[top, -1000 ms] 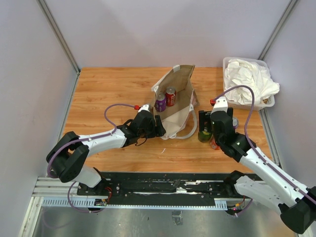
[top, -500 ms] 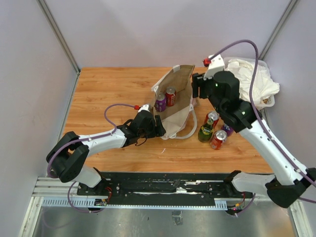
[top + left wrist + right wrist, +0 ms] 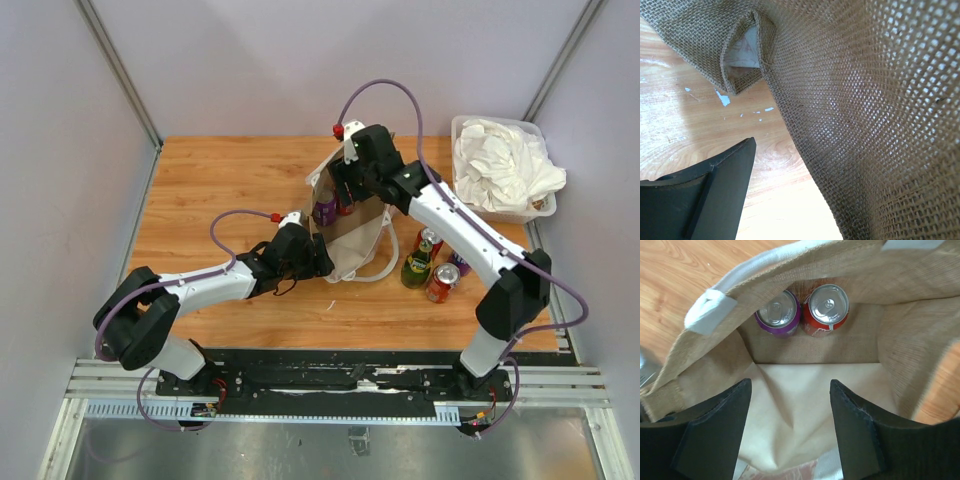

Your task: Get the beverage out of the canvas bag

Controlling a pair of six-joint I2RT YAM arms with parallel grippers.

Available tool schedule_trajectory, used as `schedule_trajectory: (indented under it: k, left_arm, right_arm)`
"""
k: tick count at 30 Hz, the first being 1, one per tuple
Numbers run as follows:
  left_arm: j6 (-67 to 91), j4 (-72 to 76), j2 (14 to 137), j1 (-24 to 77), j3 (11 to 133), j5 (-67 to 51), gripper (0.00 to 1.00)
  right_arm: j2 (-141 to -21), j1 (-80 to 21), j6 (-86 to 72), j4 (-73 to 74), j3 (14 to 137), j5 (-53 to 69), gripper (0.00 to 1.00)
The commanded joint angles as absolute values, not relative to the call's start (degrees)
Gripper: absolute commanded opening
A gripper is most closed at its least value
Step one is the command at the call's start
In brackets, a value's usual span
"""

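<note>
On the wooden table (image 3: 220, 170), between pale walls (image 3: 300, 60), the canvas bag (image 3: 362, 240) stands open, with wide wood on its left. The right claw (image 3: 790, 390) hangs partly open and empty over the bag. A purple can (image 3: 778, 312) and a red can (image 3: 827, 307) stand side by side inside, beyond its tips. The left claw (image 3: 318, 258) is at the bag's near corner; I cannot tell if it grips.

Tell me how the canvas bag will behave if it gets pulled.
Probably floppy: the canvas bag shows a sagging, creased woven wall. Likely light, so it may drag along with a lifted can unless the left gripper at its near edge holds it. The purple can and red can inside could tip then.
</note>
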State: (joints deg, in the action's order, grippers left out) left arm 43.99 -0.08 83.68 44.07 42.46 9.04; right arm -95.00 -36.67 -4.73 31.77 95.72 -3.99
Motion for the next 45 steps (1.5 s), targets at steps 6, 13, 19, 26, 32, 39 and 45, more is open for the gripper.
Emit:
schedule_trajectory:
  k: [6, 13, 19, 26, 32, 39, 45]
  left_arm:
    - [42.9, -3.7, 83.7, 44.4, 42.9, 12.3, 0.81]
    - [42.3, -3.9, 83.0, 44.4, 42.4, 12.9, 0.81]
    - [42.0, -4.0, 83.7, 44.4, 42.6, 12.6, 0.81]
    - [42.0, -3.5, 84.6, 44.4, 42.3, 11.9, 0.81]
    - [42.2, -3.2, 84.8, 44.4, 42.2, 11.4, 0.81]
    - [42.2, -3.2, 84.8, 44.4, 41.9, 11.3, 0.81]
    - [42.4, -3.1, 85.1, 44.4, 41.9, 11.1, 0.81]
  right_arm:
    - [-104.0, -34.4, -8.8, 30.4, 102.2, -6.0, 0.72]
    - [-111.5, -33.0, -12.3, 29.0, 108.7, -7.0, 0.73]
    - [-117.4, -31.7, -14.2, 29.0, 112.4, -5.6, 0.73]
    - [-120.7, -31.1, -14.1, 29.0, 113.7, -5.7, 0.73]
    - [-122.0, -30.5, -14.1, 28.4, 113.0, -6.7, 0.73]
    - [-122.0, -29.3, -15.2, 26.3, 110.4, -7.8, 0.73]
    - [-123.3, -28.9, -15.3, 26.4, 110.6, -6.7, 0.73]
